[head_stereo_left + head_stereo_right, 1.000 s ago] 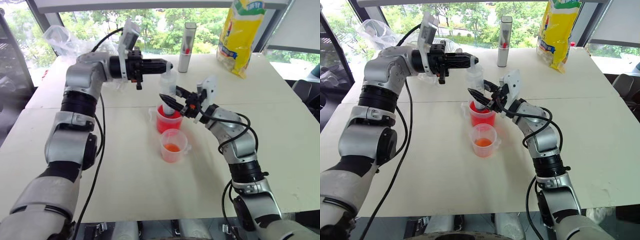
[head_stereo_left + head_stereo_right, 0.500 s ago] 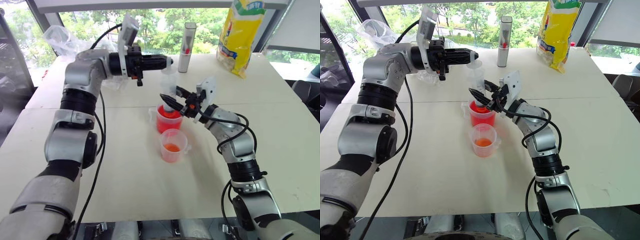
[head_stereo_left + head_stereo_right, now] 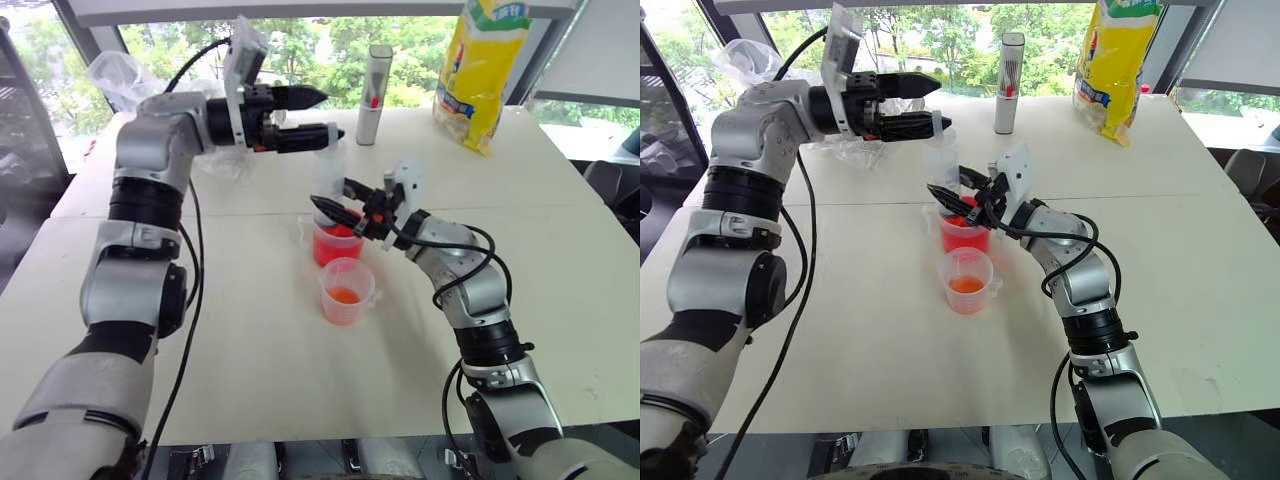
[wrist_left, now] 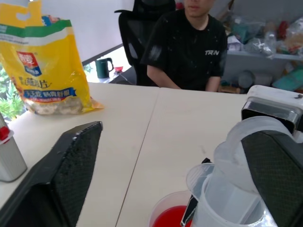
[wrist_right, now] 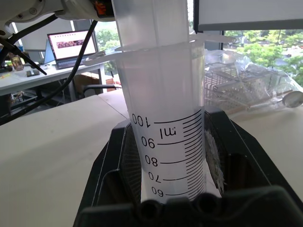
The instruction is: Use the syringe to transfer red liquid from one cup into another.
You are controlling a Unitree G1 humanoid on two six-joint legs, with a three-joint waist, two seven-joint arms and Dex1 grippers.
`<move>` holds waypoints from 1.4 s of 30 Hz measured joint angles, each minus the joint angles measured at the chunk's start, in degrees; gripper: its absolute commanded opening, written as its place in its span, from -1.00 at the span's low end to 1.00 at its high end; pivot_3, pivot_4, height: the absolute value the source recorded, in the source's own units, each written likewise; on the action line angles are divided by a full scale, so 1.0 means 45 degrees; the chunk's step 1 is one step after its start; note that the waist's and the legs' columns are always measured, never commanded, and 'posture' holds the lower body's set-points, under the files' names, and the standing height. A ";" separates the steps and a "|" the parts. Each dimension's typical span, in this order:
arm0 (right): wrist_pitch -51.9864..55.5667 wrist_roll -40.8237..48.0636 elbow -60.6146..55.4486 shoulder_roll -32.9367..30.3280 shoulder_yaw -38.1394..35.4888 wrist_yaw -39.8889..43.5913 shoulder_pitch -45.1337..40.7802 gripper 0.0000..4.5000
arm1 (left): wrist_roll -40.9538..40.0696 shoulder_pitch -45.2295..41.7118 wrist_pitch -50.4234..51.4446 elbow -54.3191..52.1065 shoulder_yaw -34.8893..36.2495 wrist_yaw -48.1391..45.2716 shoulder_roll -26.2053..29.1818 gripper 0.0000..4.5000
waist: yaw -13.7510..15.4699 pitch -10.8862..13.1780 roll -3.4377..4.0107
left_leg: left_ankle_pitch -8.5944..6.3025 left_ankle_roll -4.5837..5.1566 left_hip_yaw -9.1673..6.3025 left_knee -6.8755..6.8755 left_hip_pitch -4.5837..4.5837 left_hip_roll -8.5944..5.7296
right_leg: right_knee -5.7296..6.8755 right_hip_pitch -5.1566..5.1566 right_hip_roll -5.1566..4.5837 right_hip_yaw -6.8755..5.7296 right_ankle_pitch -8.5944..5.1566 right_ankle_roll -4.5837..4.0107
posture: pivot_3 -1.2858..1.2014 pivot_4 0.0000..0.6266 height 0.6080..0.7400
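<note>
Could tip the big cup (image 3: 336, 243) near the table's (image 3: 560, 260) middle and spill red, with right gripper (image 3: 335, 207) pinching the syringe (image 3: 332, 180) standing in it, left gripper (image 3: 322, 114) spread wide by its top, small cup (image 3: 346, 291) just beside

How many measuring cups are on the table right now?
2. The larger handled cup, full of red liquid, stands under the syringe held by the right gripper. The smaller cup, orange at its bottom, stands just in front of it, nearer the robot. None looks hidden.
</note>
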 measured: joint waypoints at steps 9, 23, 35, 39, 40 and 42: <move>0.0213 -0.0007 -0.0143 -0.0436 -0.0049 0.0029 -0.0295 -0.34 | 0.0123 0.0126 -0.0609 0.0141 0.0290 0.0076 0.1358 0.99 | 0.0003 0.0000 0.0000 | 0.0000 -0.0001 0.0005 0.0003 0.0004 0.0001 | 0.0010 -0.0003 -0.0002 0.0001 0.0000 0.0000 | 0.03 -0.52 1.00; 0.0766 0.0432 -0.0462 -0.0751 -0.0562 -0.0109 -0.0660 -0.34 | -0.0391 0.1594 0.0520 -0.1482 0.0838 0.0463 0.2218 0.99 | 0.0001 0.0000 0.0000 | 0.0002 -0.0003 -0.0007 0.0012 0.0011 0.0005 | 0.0044 -0.0006 -0.0005 0.0005 0.0000 -0.0001 | 0.03 -0.52 1.00; 0.4480 0.3389 -0.4695 -0.2226 -0.2210 -0.0762 -0.0931 -0.34 | -0.0871 0.1952 0.1056 -0.2495 0.0833 0.0757 0.1792 0.99 | 0.0034 0.0000 -0.0001 | 0.0002 -0.0003 -0.0025 0.0017 0.0006 0.0003 | 0.0043 -0.0004 -0.0008 0.0004 -0.0001 -0.0001 | 0.03 -0.52 1.00; 0.5827 0.4812 -0.6458 -0.2987 -0.2849 -0.1000 0.0133 -0.34 | -0.0869 0.1932 0.1034 -0.2448 0.0822 0.0681 0.1541 0.99 | 0.0041 -0.0005 -0.0008 | 0.0001 -0.0002 -0.0034 0.0014 0.0008 0.0002 | 0.0033 0.0006 -0.0005 0.0004 -0.0002 0.0000 | 0.03 -0.52 1.00; 0.6057 0.5054 -0.6788 -0.3044 -0.2873 -0.1075 0.0636 -0.34 | -0.0869 0.1918 0.1022 -0.2407 0.0818 0.0658 0.1472 0.99 | 0.0040 -0.0005 -0.0008 | 0.0001 -0.0002 -0.0037 0.0014 0.0008 0.0002 | 0.0031 0.0008 -0.0005 0.0005 -0.0002 -0.0001 | 0.03 -0.52 1.00; 0.6348 0.5338 -0.7228 -0.3088 -0.2791 -0.1188 0.1649 -0.34 | -0.0866 0.1868 0.1007 -0.2288 0.0797 0.0603 0.1313 0.99 | 0.0027 -0.0005 -0.0008 | 0.0001 -0.0001 -0.0035 0.0016 0.0007 0.0000 | 0.0031 0.0006 -0.0005 0.0006 -0.0003 0.0000 | 0.03 -0.52 1.00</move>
